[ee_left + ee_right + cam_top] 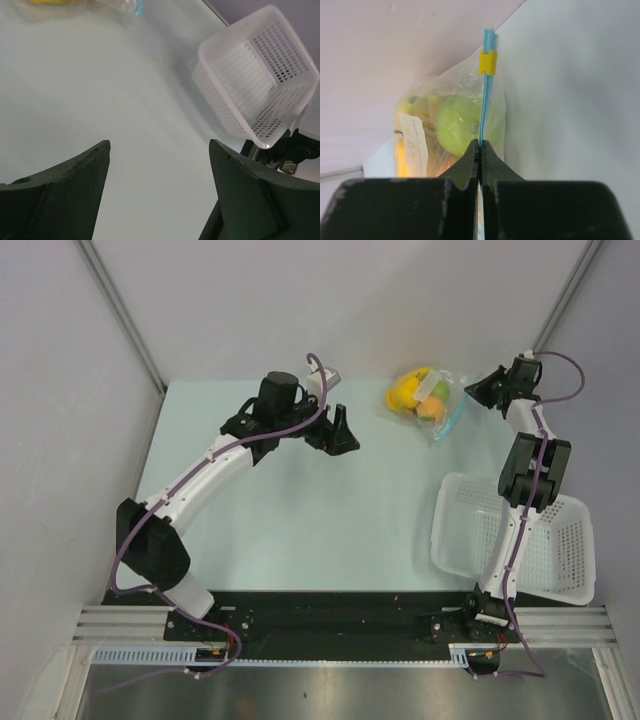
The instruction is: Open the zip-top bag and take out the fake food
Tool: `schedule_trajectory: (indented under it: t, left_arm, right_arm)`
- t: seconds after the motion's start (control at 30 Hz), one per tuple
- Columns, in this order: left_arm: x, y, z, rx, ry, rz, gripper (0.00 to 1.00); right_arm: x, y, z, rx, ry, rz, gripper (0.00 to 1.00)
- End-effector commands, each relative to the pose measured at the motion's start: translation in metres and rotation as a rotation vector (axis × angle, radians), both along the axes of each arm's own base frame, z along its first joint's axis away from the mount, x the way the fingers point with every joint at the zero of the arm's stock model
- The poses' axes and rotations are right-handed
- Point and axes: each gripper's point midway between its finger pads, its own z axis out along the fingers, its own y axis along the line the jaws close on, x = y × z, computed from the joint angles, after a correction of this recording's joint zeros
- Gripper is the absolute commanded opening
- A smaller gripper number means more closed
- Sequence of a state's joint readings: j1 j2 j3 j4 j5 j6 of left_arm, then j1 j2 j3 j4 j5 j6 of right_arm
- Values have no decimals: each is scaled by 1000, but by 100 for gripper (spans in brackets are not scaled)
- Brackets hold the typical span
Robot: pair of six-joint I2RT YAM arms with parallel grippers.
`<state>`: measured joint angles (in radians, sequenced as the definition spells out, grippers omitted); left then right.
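The clear zip-top bag (432,400) lies at the far right of the table, with the fake food inside: a yellow fruit (407,390), an orange one (434,410) and a green apple (457,125). My right gripper (480,144) is shut on the bag's blue zip strip (486,90), just short of its yellow slider (487,62). In the top view the right gripper (478,390) sits at the bag's right edge. My left gripper (340,430) is open and empty, above the table left of the bag. The bag's corner (120,5) shows at the top of the left wrist view.
A white perforated basket (565,560) stands at the near right of the table, under the right arm; it also shows in the left wrist view (260,75). Grey walls close the table's far and side edges.
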<state>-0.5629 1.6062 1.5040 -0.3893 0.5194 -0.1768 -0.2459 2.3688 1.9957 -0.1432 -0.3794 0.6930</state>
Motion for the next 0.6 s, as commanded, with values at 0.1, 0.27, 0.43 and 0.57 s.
schedule_trajectory:
  t: [0.1,0.27,0.43,0.57]
  left_arm:
    - [31,-30,66,-195,-152,-1,83]
    - [59,-55,94,-293,-188,-17,83]
    - [93,-83,115,-366,-249,-50,84]
    - [114,-103,139,-474,-302,-72,85]
  right_arm:
    - [-22,56,97,-197,-151,285,0]
    - [-47,90,130,-345,-202,443,0]
    - [-68,88,158,-540,-244,523,0]
    - [-88,95,189,-651,-377,678,0]
